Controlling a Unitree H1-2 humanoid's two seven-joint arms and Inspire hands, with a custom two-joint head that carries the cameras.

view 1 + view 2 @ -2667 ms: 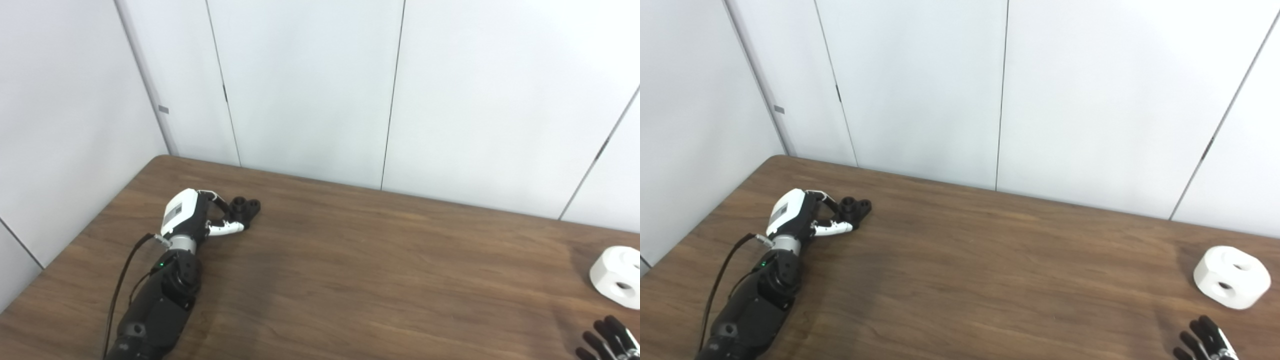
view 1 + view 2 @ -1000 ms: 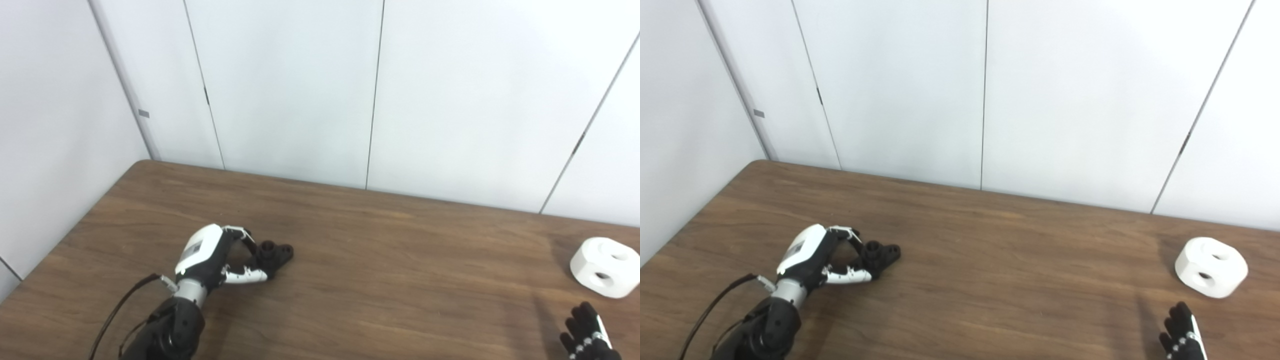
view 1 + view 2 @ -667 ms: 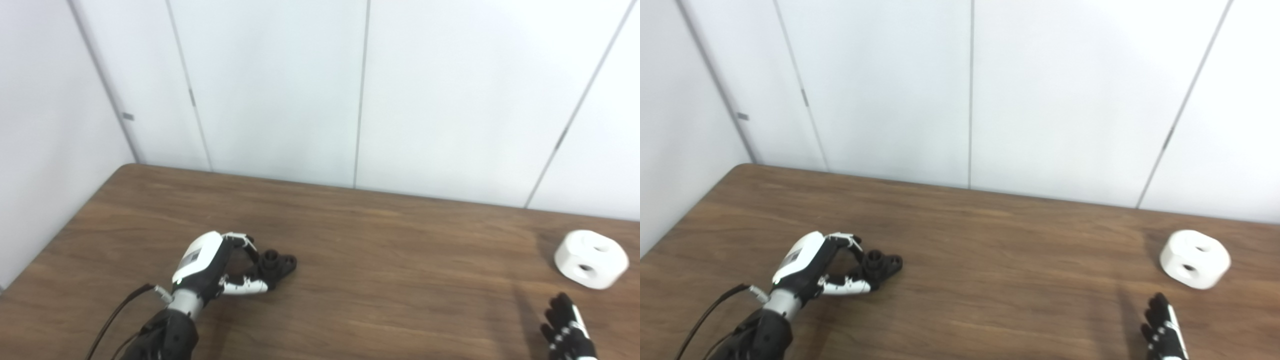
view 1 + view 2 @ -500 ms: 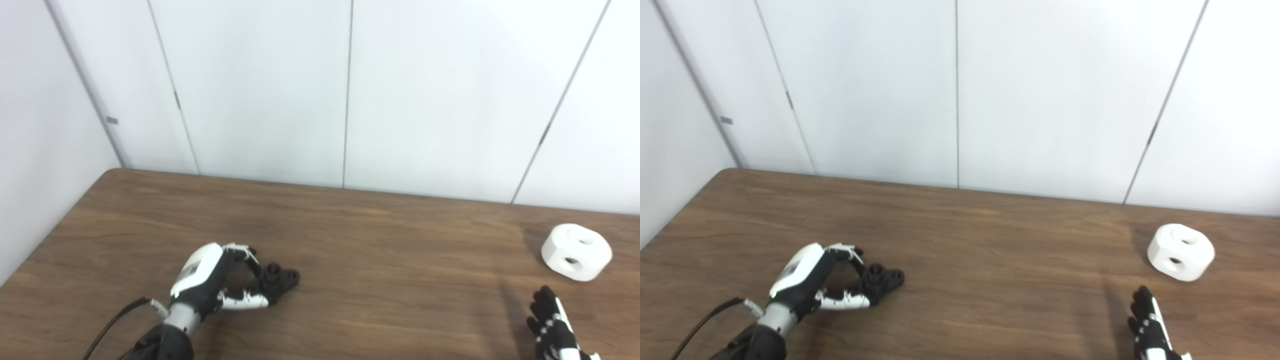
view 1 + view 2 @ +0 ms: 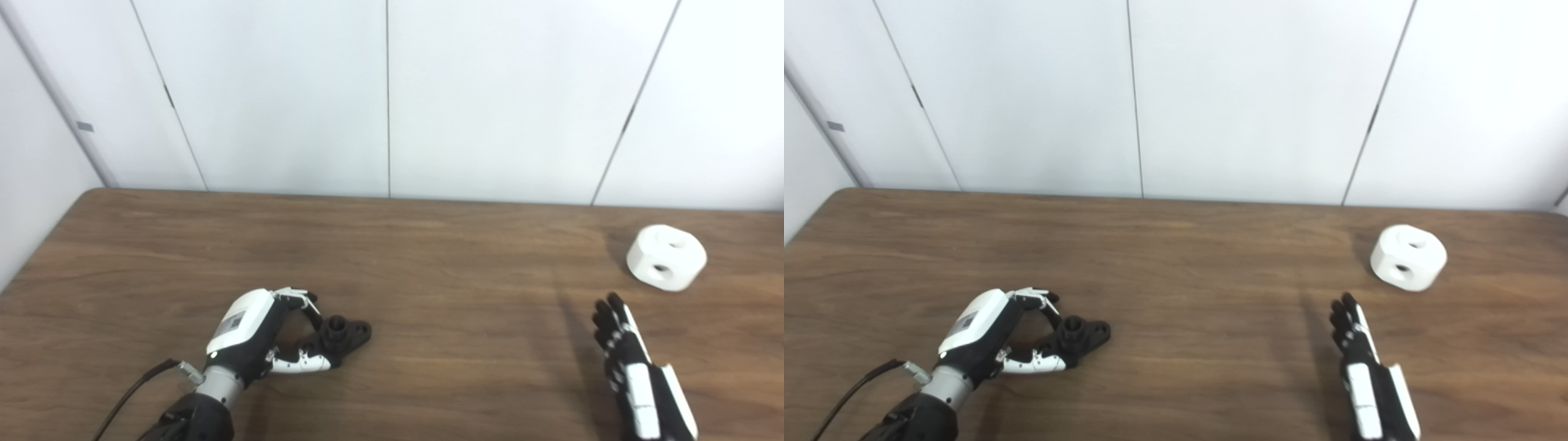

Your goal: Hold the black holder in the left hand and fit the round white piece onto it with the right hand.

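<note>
The black holder [image 5: 343, 331] lies on the brown table [image 5: 429, 269] at the near left. My left hand [image 5: 260, 334] has its fingers and thumb closed around the holder's near end. The round white piece [image 5: 666, 257], with a hole in its top and one in its side, sits at the far right. My right hand [image 5: 634, 373] is open, fingers straight and together, a little short of the white piece and to its left, touching nothing.
White wall panels [image 5: 386, 92] rise right behind the table's far edge. A black cable [image 5: 131, 395] runs along my left forearm. Bare wood lies between the two hands.
The camera has swung to the right. My left hand has pulled the holder nearer and toward the middle. More of my right hand has come into view.
</note>
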